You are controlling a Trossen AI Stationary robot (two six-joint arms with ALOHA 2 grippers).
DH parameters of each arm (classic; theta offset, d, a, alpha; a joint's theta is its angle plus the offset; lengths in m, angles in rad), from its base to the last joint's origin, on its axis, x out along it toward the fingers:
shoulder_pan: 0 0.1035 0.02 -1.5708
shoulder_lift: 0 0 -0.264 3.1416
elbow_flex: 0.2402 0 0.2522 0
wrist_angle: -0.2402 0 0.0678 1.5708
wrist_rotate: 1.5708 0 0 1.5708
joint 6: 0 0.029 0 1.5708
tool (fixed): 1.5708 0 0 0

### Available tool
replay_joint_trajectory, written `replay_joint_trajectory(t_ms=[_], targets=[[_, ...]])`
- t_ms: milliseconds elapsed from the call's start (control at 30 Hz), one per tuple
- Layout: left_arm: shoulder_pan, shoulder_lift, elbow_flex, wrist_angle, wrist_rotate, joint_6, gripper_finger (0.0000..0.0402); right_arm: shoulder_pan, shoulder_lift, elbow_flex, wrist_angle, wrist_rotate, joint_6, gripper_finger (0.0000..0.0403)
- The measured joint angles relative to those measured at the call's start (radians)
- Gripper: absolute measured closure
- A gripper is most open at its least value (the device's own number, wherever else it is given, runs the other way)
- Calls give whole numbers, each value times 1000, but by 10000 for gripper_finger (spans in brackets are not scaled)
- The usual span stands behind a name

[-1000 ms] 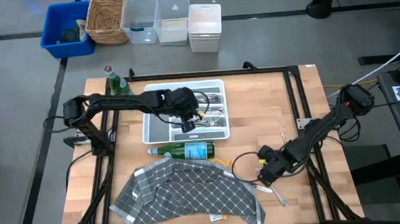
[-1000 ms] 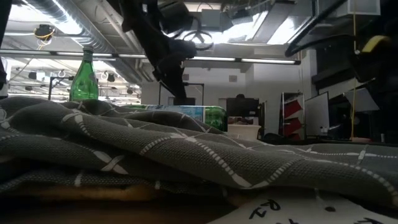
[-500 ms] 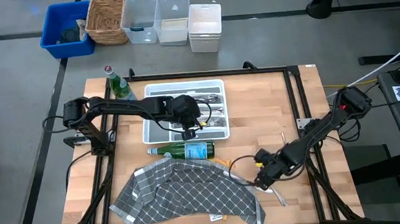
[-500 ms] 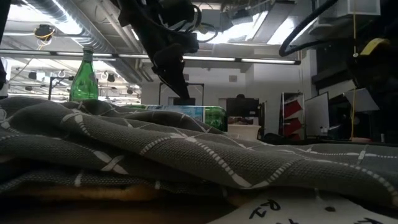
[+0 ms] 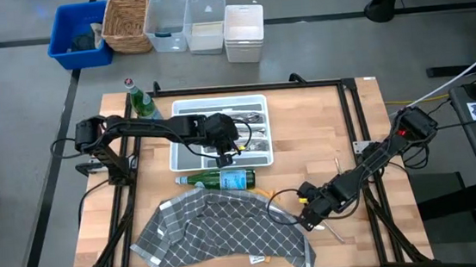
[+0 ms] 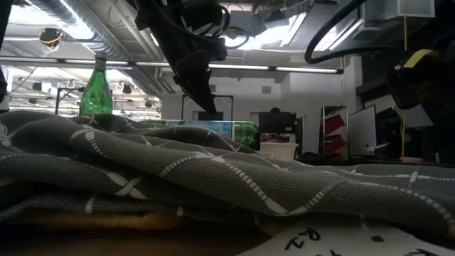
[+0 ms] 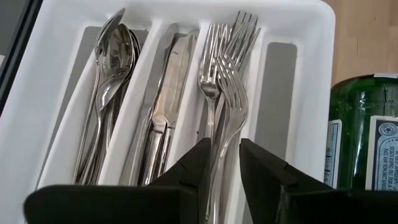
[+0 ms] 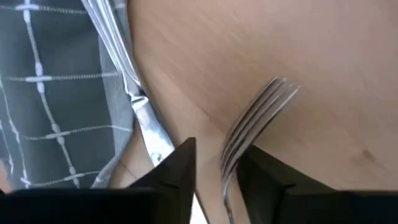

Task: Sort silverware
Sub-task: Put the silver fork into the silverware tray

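Over the white tray (image 5: 190,161) at the back of the wooden worktop (image 5: 307,127), the left gripper (image 7: 222,163) has its jaws part open around a fork (image 7: 229,121) above the fork compartment, with spoons (image 7: 109,68) and knives (image 7: 166,87) lying in the compartments alongside. A green bottle (image 5: 221,181) lies between the tray and a grey checked cloth (image 5: 216,230). At the cloth's right edge the right gripper (image 8: 214,163) is low on the worktop, its part-open jaws straddling the handle of another fork (image 8: 255,121).
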Motion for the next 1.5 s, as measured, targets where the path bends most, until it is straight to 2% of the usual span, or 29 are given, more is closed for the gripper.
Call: replay_joint_trajectory(t_ms=[100,233,400,567,700,867,1033,1133,1267,1333,1400,1500], targets=[[0,0,0,1,0,1,329,0,0,0,-4,11,16,337],[0,0,0,7,0,2,329,0,0,0,-17,93,78,392],[0,0,0,17,0,-51,329,-14,-6,0,-20,130,167,383],[0,0,0,16,6,-166,329,-23,-48,30,-68,169,176,396],[-7,-2,0,18,18,-226,329,-35,-106,92,-185,284,175,390],[-22,-42,-1,81,146,-231,329,-42,-186,179,-306,530,96,396],[-37,-107,-1,200,231,-163,329,-42,-271,260,-309,819,-151,395],[-45,-142,-1,272,242,-91,329,-42,-315,321,-271,948,-375,391],[-57,-157,-1,412,242,-93,329,-48,-353,407,-175,1069,-738,395],[-65,-156,-1,507,242,-128,329,-54,-361,444,-103,1088,-940,396],[-73,-156,-1,580,242,-146,329,-71,-365,479,-23,1059,-1128,396],[-89,-156,-1,657,238,-112,329,-109,-367,508,125,923,-1367,393]])
